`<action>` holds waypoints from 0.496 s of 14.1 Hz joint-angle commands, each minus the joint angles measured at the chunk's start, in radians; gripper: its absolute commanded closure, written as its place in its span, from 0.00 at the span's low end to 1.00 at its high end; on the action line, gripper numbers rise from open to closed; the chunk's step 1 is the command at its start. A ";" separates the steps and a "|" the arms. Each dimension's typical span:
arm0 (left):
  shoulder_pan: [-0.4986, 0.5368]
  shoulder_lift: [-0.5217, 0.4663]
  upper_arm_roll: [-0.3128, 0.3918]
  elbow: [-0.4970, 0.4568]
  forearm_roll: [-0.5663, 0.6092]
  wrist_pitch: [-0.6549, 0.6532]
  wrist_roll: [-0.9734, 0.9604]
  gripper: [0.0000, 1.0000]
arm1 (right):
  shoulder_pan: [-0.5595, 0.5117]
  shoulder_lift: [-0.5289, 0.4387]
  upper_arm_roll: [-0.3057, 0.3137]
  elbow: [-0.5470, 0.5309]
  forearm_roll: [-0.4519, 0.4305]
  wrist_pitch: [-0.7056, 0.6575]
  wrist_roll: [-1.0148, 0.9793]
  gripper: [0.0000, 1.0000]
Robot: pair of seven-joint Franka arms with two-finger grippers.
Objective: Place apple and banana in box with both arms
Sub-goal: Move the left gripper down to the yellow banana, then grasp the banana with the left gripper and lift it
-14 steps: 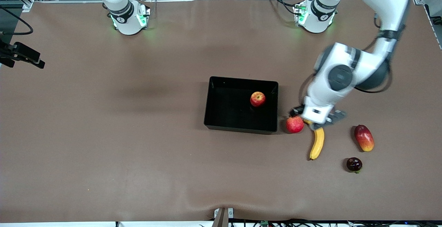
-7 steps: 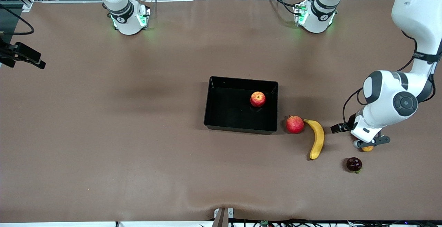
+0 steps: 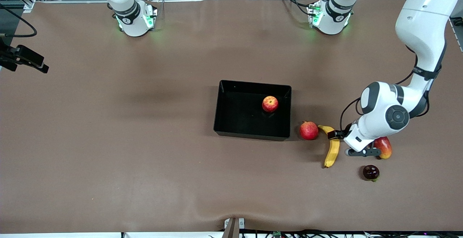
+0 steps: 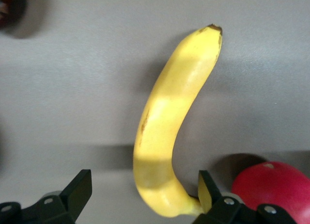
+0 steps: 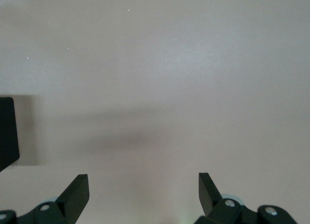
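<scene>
Swinging back from the mango, the left gripper (image 3: 343, 143) now hangs just beside the long curved yellow banana (image 3: 332, 144), fingers (image 4: 77, 191) apart, its stem end between them in the left wrist view. Farther off, the small red-yellow apple (image 3: 270, 103) sits in the glossy black plastic box (image 3: 231, 132). The right gripper (image 5: 144, 192) waits over bare desk (image 5: 160, 88), fingers spread.

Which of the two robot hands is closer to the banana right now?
Left. The left gripper hangs open over the banana, its stem end between the fingers. The right gripper waits open over bare table, with no banana in its view.
</scene>
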 commanded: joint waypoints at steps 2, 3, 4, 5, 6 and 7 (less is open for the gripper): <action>0.002 0.068 -0.003 0.052 0.021 0.009 0.017 0.43 | 0.014 0.017 -0.001 0.020 -0.001 0.004 0.016 0.00; 0.003 0.065 -0.003 0.052 0.020 0.009 0.017 0.72 | 0.014 0.017 -0.001 0.020 0.001 0.003 0.016 0.00; 0.015 0.054 -0.003 0.050 0.018 0.005 0.002 1.00 | 0.012 0.017 -0.001 0.020 0.001 0.003 0.016 0.00; 0.022 0.031 -0.003 0.050 0.017 -0.001 0.005 1.00 | 0.012 0.017 -0.001 0.020 0.001 0.003 0.015 0.00; 0.026 0.004 -0.003 0.046 0.015 -0.013 0.009 1.00 | 0.009 0.017 -0.001 0.020 0.000 0.004 0.015 0.00; 0.038 -0.025 -0.003 0.046 0.017 -0.046 0.014 1.00 | 0.007 0.017 -0.001 0.020 -0.001 0.003 0.013 0.00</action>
